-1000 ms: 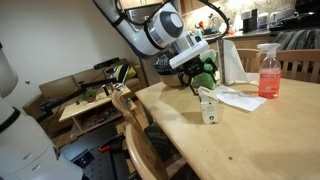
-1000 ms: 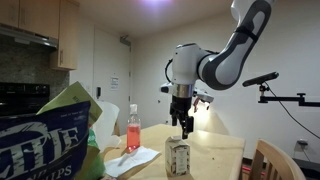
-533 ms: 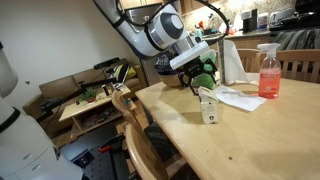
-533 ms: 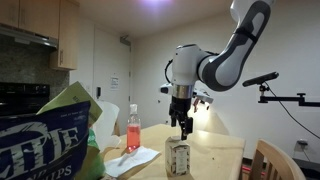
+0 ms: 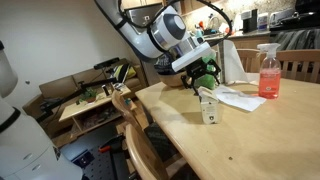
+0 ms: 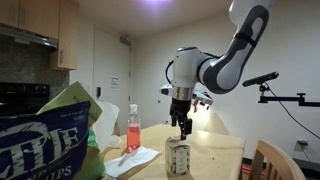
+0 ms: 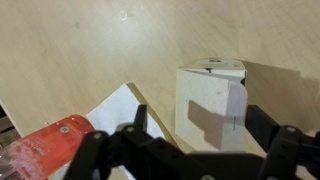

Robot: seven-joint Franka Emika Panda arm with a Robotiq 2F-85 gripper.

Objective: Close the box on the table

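One robot gripper [image 6: 184,124] hung with jaws spread wide, holding nothing. Directly beneath it, the cream cardboard box [image 6: 178,157] stood upright on the wooden table [image 5: 250,135]. The gripper seemed lined up to press the box's top flap down.

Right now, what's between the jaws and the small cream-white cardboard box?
Nothing: in an exterior view, only air separates the open jaws from the box.
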